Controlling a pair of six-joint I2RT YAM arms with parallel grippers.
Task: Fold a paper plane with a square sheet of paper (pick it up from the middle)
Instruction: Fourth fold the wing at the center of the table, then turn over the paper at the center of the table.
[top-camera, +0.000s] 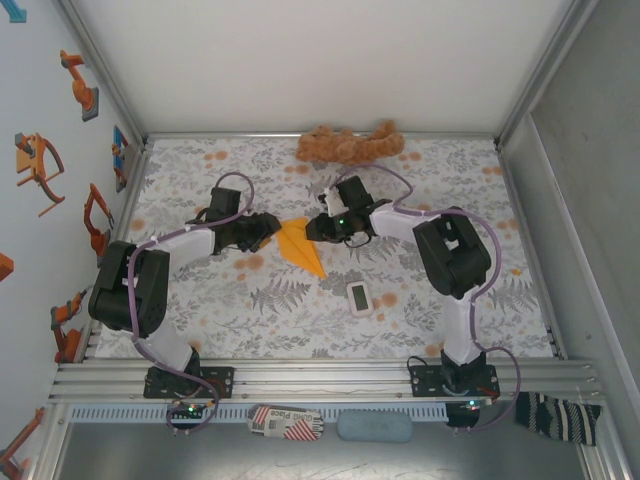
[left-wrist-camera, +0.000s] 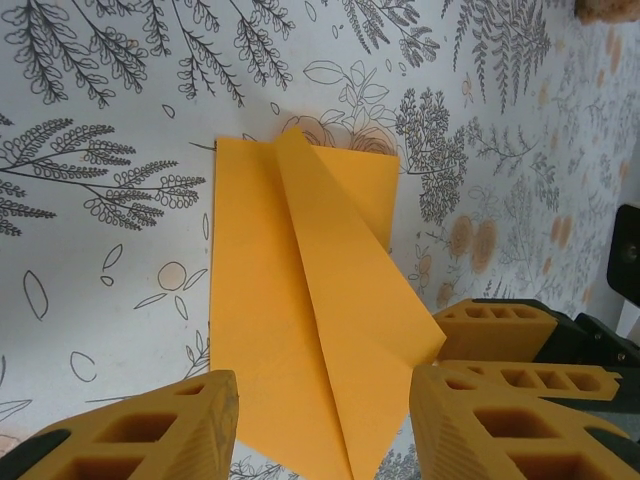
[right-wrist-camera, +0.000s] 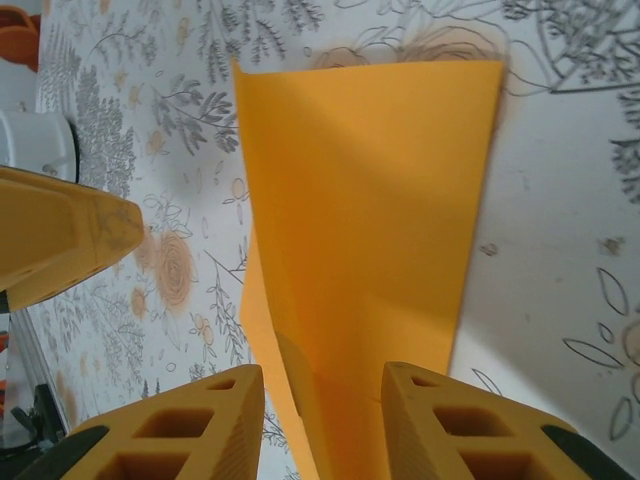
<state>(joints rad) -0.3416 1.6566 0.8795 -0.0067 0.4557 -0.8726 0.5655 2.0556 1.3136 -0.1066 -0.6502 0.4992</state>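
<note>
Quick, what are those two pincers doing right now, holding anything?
Left pincer: open over the paper, holding nothing.
Right pincer: open over it too, holding nothing.

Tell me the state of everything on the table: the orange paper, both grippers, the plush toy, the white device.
Folded orange paper sheet: creased into a pointed shape, flat on the table, ungripped.
Left gripper: open, paper end between its fingers.
Right gripper: open, paper end between its fingers.
Brown plush toy: lying at the table's far edge.
Small white rectangular device: lying flat, apart from the paper.
</note>
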